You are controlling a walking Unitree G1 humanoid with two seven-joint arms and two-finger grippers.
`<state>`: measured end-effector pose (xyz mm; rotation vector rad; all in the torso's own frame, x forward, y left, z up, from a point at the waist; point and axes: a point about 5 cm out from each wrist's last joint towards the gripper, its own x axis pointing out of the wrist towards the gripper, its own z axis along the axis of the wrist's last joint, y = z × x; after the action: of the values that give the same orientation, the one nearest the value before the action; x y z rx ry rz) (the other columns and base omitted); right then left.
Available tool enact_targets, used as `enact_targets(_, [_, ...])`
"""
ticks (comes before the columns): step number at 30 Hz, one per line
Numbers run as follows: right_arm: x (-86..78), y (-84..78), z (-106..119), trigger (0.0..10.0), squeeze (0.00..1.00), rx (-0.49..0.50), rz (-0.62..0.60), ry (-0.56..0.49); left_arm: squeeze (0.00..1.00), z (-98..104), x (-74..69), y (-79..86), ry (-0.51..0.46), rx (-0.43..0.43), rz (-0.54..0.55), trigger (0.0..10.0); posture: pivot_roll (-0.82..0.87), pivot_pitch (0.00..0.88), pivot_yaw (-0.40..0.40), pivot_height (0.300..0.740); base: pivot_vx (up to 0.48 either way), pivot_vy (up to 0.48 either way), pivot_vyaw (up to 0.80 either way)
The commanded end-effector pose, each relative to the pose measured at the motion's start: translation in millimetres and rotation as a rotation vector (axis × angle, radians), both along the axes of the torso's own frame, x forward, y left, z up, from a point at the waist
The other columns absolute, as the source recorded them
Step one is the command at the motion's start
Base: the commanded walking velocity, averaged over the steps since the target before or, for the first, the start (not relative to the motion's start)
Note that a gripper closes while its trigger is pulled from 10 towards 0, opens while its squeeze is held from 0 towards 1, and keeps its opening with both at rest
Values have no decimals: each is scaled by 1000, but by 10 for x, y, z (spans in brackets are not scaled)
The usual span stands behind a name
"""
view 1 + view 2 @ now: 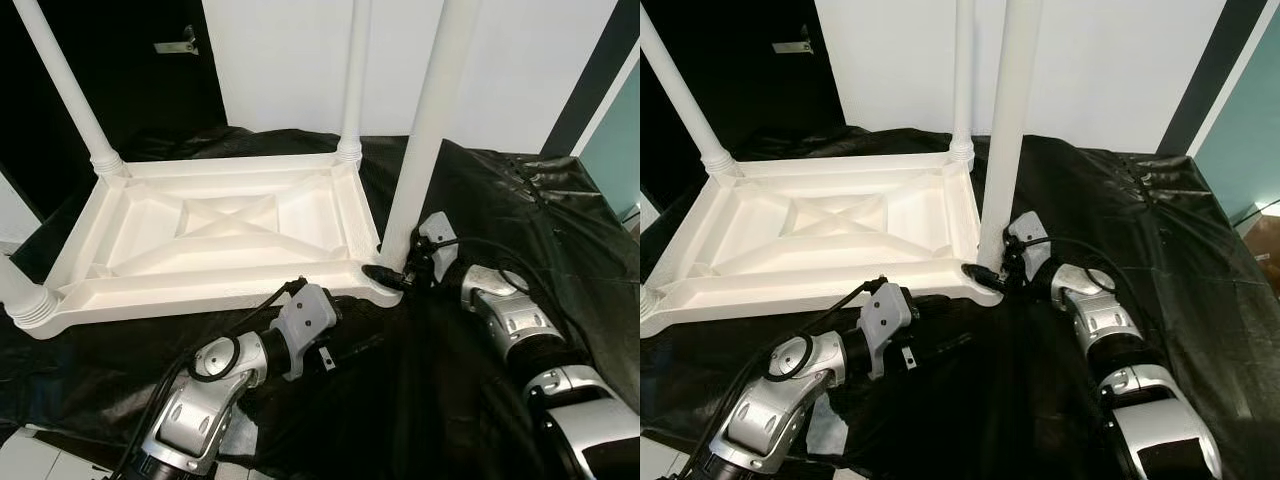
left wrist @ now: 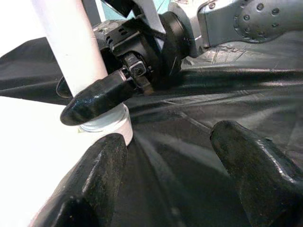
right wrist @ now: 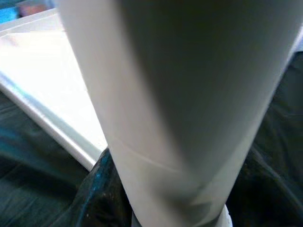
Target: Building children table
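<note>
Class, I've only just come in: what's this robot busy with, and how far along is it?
It is assembling a white children's table, which lies upside down on a black sheet. The right gripper is closed around the base of the near-right leg at its corner socket. The left gripper hovers open beside it. All four legs stand upright.

No text, label, brand, number or sign can be read anywhere in these pictures.

Upturned white table (image 1: 215,235) lies on black sheet (image 1: 520,210).
</note>
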<state>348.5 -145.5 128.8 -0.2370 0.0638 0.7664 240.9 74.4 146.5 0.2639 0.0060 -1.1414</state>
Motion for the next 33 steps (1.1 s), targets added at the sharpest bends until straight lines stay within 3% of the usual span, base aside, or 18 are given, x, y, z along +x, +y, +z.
enact_targets(1, [-57, -101, -165, 10000, 0, -39, -135, 53, 0, -15, -3, 5, -3, 12, 37, 10000, 2, 0, -38, 740, 0, 0, 0])
enact_targets(4, [-71, -101, -173, 10000, 0, -32, -159, 55, 0, -16, -4, 5, -2, 12, 36, 10000, 2, 0, -38, 740, 0, 0, 0])
enact_targets(6, [-141, -86, -227, 10000, 0, 0, -275, 65, 0, -23, -13, -1, 4, 11, 29, 10000, -13, 0, -27, 740, 0, 0, 0])
enact_targets(11, [-250, -32, -285, 10000, 0, 15, -413, 55, 0, -34, -36, -7, 13, 12, 14, 10000, -26, 0, -17, 740, 0, 0, 0])
enact_targets(15, [-445, 210, -352, 10000, 0, 69, -642, 40, 0, -44, -54, -18, 19, 16, -3, 10000, -34, 0, -8, 740, 0, 0, 0])
enact_targets(19, [-493, 379, -286, 10000, 0, 126, -678, 25, 0, -44, -56, -35, 18, 15, -8, 10000, -38, 0, -7, 740, 0, 0, 0])
enact_targets(26, [-513, 305, -231, 10000, 0, 133, -692, -1, 0, -52, -49, -31, 17, 19, -6, 10000, -35, 0, -17, 740, 0, 0, 0])
enact_targets(27, [-514, 266, -220, 10000, 369, 132, -697, -9, 0, -48, -37, -11, 15, 21, 3, 10000, -33, 0, -19, 740, 0, 0, 0])
enact_targets(28, [-523, 246, -200, 10000, 867, 126, -704, -20, 0, -44, -22, 12, 10, 24, 14, 10000, -31, 0, -21, 740, 0, 0, 0])
enact_targets(29, [-523, 246, -200, 10000, 867, 126, -704, -20, 0, -44, -22, 12, 10, 24, 14, 10000, -31, 0, -21, 740, 0, 0, 0])
enact_targets(30, [-530, 229, -183, 10000, 1000, 120, -706, -31, 0, -39, -6, 35, 5, 27, 26, 10000, -29, 0, -23, 740, 0, 0, 0])
enact_targets(33, [-562, 209, -164, 10000, 1000, 119, -692, -43, 0, -31, 21, 92, -2, 33, 47, 10000, -23, 0, -30, 740, 0, 0, 0])
